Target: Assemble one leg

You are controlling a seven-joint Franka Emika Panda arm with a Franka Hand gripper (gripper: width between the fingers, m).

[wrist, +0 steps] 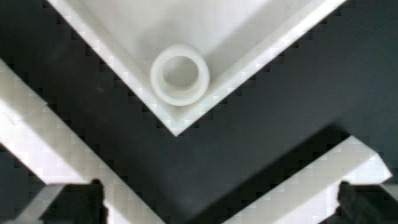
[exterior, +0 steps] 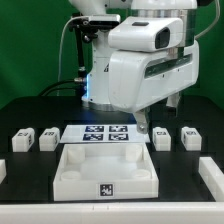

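Several small white legs with tags stand in a row on the black table: two on the exterior view's left [exterior: 22, 140] [exterior: 48, 137] and two on its right [exterior: 162, 135] [exterior: 188, 135]. My gripper [exterior: 149, 122] hangs high over the front right corner of the large white tray-shaped part [exterior: 70, 178], away from the legs, and touches nothing. In the wrist view the gripper [wrist: 217, 206] is open and empty, with dark fingertips [wrist: 71, 205] wide apart. A corner of the tray part with a round hole [wrist: 180, 75] lies below it. No leg shows in the wrist view.
The marker board [exterior: 100, 133] lies flat behind the tray part. White bars lie at the left edge [exterior: 3, 170] and the right edge [exterior: 212, 176] of the exterior view. The arm's bulky white body [exterior: 140, 60] fills the space above the table's middle.
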